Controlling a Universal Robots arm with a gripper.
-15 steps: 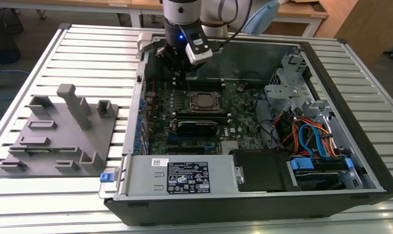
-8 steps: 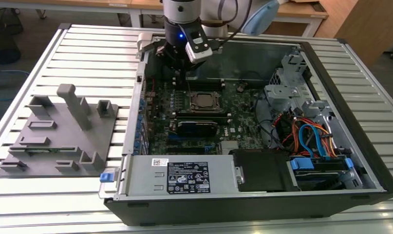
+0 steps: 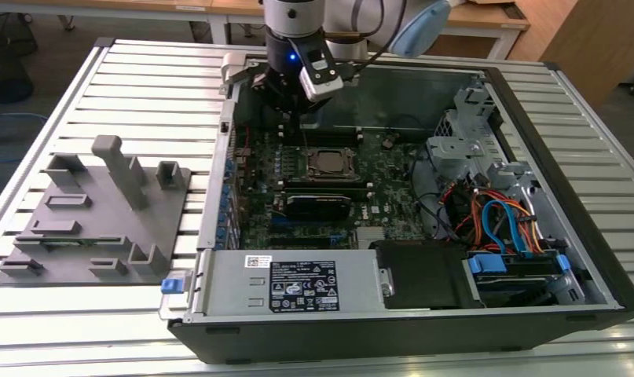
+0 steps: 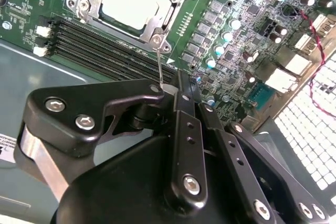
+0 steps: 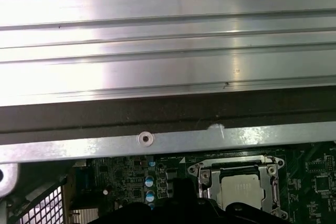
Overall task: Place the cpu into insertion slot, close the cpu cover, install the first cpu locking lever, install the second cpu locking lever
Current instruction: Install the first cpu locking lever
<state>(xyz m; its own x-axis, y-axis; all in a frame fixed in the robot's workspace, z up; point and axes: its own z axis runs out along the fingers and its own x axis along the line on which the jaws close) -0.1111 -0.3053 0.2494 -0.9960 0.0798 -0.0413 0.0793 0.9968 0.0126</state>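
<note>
In PC case [image 3: 401, 339], gripper [image 4: 184, 80] low over motherboard [image 4: 21, 3], just beside insertion slot [image 4: 181, 3]; fingers pressed together. Thin wire locking lever [image 4: 159, 61] standing up from slot corner, top end touching side of one finger. cpu [image 4: 128, 3] seated in slot, cpu cover [image 4: 90, 1] flat over it, chip top showing thru window. Grey fixture [image 3: 86, 236] on table [image 3: 86, 330] at exterior view's left, well apart.

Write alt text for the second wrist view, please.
The black pincer sits at the end of a thin silver wire lever that runs to the corner of the silver metal cover frame, which frames the dull silver-grey square chip on the green circuit board.
</note>
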